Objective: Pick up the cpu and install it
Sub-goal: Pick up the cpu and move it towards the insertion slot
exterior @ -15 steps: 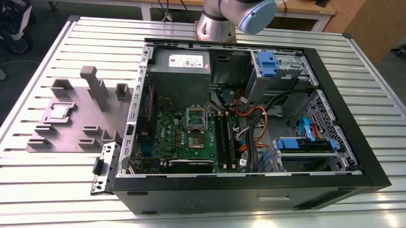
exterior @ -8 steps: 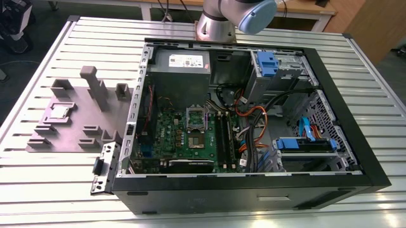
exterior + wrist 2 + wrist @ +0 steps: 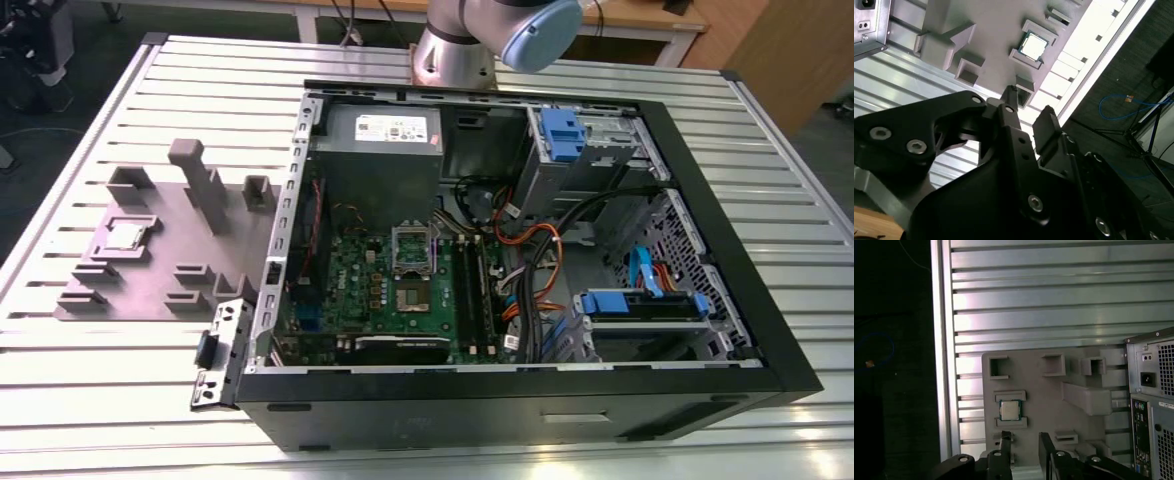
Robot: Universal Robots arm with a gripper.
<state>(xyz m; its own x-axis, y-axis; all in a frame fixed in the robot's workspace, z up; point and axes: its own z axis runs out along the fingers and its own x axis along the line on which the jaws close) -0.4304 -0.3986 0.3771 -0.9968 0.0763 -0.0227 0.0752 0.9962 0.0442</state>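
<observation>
The cpu [image 3: 127,235], a small silver square chip, lies flat in a recess of the grey-purple fixture plate [image 3: 200,245] on the exterior view's left, outside the computer case. Both wrist views look down on it: the cpu [image 3: 1032,46] [image 3: 1010,410] sits between two raised blocks of the plate [image 3: 1044,390]. My gripper [image 3: 1029,107] [image 3: 1025,440] hangs above the plate, a short way off from the chip. Its black fingers [image 3: 1010,100] stand apart and hold nothing.
An open black computer case [image 3: 534,410] lies on the slatted metal table [image 3: 107,380], with its motherboard and silver socket bracket [image 3: 411,250] exposed, plus cables and blue drive bays. The arm's base [image 3: 454,55] stands behind the case. The table edge [image 3: 944,365] runs close to the plate.
</observation>
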